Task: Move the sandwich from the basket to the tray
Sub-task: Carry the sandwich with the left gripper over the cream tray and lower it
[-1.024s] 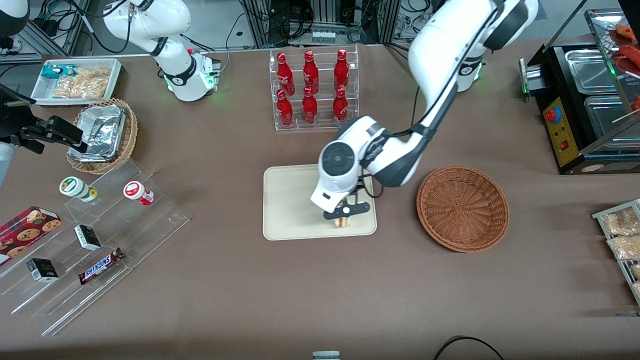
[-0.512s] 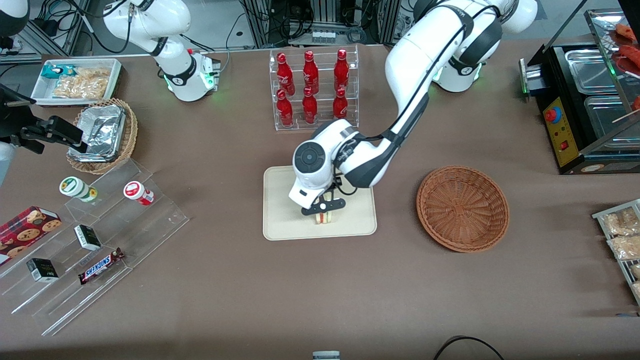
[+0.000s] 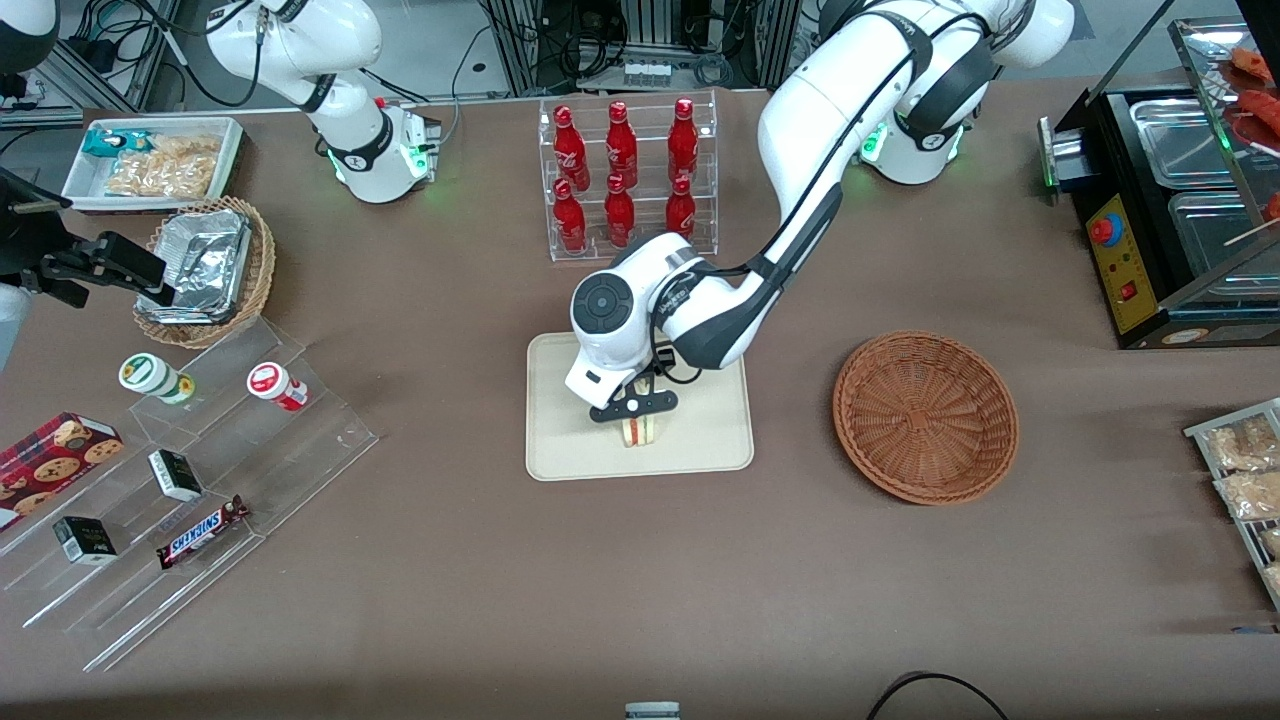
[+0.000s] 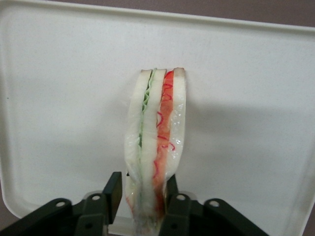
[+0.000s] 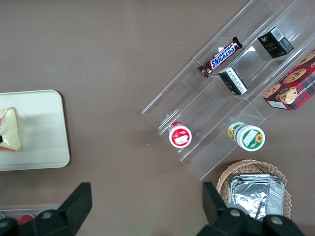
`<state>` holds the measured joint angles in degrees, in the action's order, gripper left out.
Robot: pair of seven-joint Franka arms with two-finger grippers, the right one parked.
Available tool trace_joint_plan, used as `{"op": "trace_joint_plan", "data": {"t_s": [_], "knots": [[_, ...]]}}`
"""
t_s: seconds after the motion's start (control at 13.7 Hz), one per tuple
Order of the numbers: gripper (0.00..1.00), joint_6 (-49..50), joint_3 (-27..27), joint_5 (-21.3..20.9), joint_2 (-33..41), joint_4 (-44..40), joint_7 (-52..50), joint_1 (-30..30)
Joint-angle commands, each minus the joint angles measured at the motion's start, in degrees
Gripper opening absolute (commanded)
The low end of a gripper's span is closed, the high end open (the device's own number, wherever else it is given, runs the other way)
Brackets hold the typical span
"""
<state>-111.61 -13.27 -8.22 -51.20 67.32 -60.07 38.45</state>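
Sandwich [image 4: 156,147] lower end hidden between tool [image 4: 140,196] fingers, tray [image 4: 59,98] edges cropped in wrist view

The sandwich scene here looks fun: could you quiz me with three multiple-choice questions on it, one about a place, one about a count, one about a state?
1. Where is the sandwich?
A. in the wicker basket
B. over the tray
C. on the acrylic shelves

2. How many red bottles stand in the clear rack?
A. four
B. six
C. eight

3. What is the gripper doing?
A. opening around the sandwich
C. hanging open above the basket
B. gripping a bottle

Answers:
1. B: the front view shows it over the cream tray, while the wicker basket holds nothing.
2. B: the red bottles stand in two rows of three.
3. A: the left wrist view shows both fingers opening around the bread.
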Motion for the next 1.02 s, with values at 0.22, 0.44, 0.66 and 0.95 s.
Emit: {"op": "trace_joint_plan", "data": {"t_s": [0.22, 0.44, 0.66, 0.95], "knots": [[1.0, 1.91, 1.32, -1.27, 5.04, -1.49, -1.63, -0.91], [1.0, 6.66, 2.73, -1.36, 9.17, 0.0, 1.6, -1.79], [1.0, 7.55, 3.17, -0.75, 15.66, 6.92, 4.68, -5.56], [1.0, 6.93, 3.08, 1.71, 23.93, 17.65, 18.45, -12.59]]}}
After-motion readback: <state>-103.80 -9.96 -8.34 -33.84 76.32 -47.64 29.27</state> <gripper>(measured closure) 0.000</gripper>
